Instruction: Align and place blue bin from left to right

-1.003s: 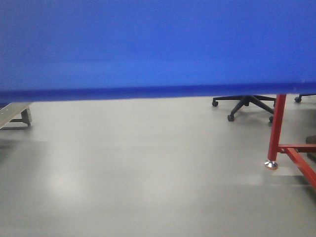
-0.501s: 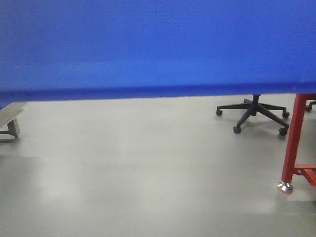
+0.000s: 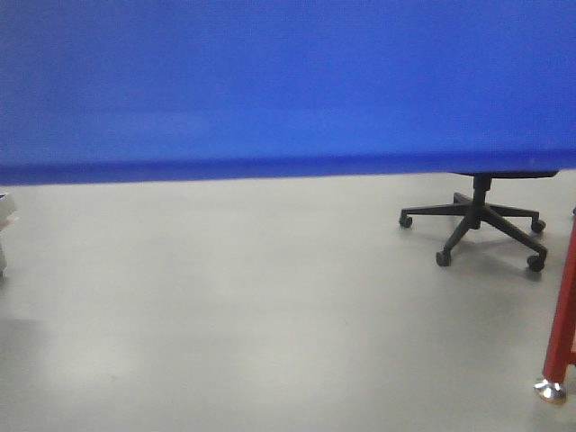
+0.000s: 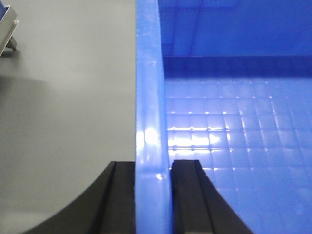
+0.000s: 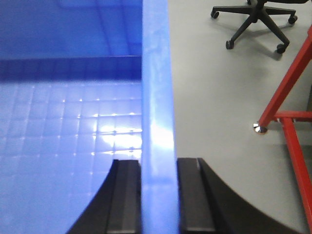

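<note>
Both left end effector (image 4: 153, 165) and right end effector (image 5: 158, 163) clamp the blue bin (image 3: 288, 81).

- A grey floor (image 3: 225, 315), smooth and faintly glossy with pale patches of reflected light, runs right across the room.
- A black office chair (image 3: 475, 223) stands on it, off to the right and further back. Only its star-shaped base, castors and centre post show. The right wrist view catches it at the top edge.
- A red metal frame (image 5: 287, 109) stands near the chair but apart from it, a slanted leg with bars branching off lower down.
- That leg ends in a small silver foot (image 5: 259, 128) set on the floor.
- A pale metal stand (image 4: 8, 35) sits at the far left, cut off at the edge, so I cannot tell what it is.
</note>
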Controlling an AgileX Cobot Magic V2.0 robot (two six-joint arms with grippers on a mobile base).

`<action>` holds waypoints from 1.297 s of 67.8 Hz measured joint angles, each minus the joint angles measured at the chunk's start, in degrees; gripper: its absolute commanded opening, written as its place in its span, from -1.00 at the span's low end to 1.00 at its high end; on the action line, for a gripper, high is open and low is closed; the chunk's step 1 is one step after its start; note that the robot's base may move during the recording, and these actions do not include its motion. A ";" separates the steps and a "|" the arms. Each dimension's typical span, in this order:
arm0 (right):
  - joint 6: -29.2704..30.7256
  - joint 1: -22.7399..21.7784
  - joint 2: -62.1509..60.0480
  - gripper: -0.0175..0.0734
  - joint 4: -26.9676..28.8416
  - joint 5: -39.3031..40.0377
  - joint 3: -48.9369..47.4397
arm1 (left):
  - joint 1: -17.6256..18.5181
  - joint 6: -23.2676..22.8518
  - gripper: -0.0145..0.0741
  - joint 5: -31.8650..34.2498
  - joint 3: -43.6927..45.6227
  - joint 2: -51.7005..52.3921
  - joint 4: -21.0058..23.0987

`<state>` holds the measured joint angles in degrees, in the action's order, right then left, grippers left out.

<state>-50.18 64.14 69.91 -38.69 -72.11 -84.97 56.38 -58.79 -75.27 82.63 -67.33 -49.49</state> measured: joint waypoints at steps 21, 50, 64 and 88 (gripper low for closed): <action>0.00 0.00 0.00 -0.98 0.00 0.11 0.00 | 0.00 0.00 -0.92 0.00 0.00 0.00 -0.09; 0.00 0.00 0.00 -0.98 0.00 0.82 0.09 | 0.00 0.00 -0.92 0.00 0.00 0.00 -0.42; 0.00 0.00 0.00 -0.98 -0.19 2.55 0.09 | 0.00 0.00 -0.92 0.00 0.00 0.00 -0.97; 0.00 -0.19 -0.04 -0.98 -1.02 3.43 0.09 | 0.00 -0.14 -0.92 0.00 0.00 0.11 -1.46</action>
<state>-50.18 63.96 69.86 -39.71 -68.68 -84.87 56.38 -58.93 -75.27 82.63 -67.22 -50.95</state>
